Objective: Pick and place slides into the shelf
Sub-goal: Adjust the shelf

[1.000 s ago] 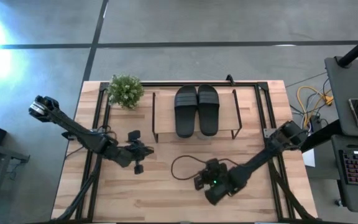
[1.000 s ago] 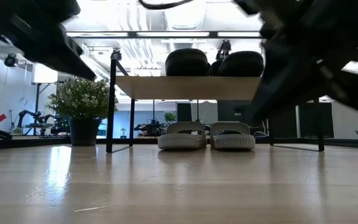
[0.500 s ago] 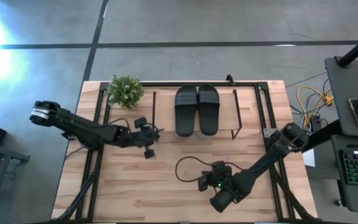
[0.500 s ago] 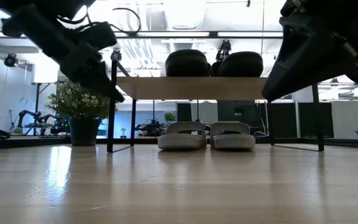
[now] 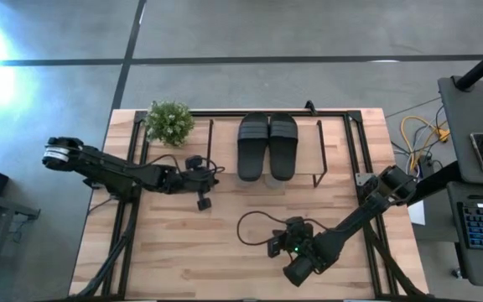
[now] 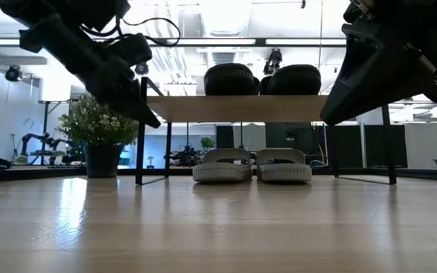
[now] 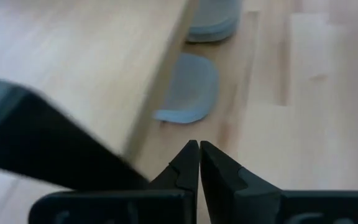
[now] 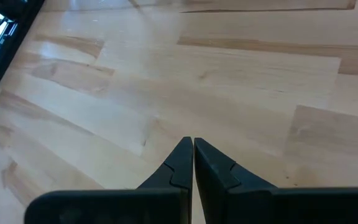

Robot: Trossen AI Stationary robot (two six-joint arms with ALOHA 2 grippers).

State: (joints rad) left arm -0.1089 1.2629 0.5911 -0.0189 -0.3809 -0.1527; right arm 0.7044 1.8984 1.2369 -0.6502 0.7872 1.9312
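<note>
The shelf [image 5: 225, 164] stands at the table's far middle, a light wood board on black wire legs. The black pair of slides [image 5: 267, 147] lies on its top board. The grey-green pair [image 6: 253, 165] stands on the table under it, and shows in the left wrist view [image 7: 191, 93]. My left gripper [image 5: 208, 183] is shut at the shelf's left end, level with the board [image 6: 234, 108]. My right gripper [image 5: 273, 246] is shut and empty above the table's near right part [image 8: 192, 146]. My left gripper slants down from the table's left, its shut fingers [image 6: 150, 120] against the left end of the shelf's top board [image 7: 166, 81], by the black wire leg [image 6: 139, 144]. The gripper's own body hides the exact place of touch. The shelf stands on its legs on the table.
A small potted plant [image 5: 169, 122] stands at the far left, close to the shelf's left end. My right arm's own black cable [image 5: 254, 222] loops in the air above the table. Bare wood lies in front of the shelf [image 6: 218, 227].
My left gripper has gone toward the table's far edge and right, up to the shelf's left end. The shelf, with the black slides on it, has slid a little toward the table's right; the grey-green pair has stayed. My right gripper has drawn back a little toward the near edge.
</note>
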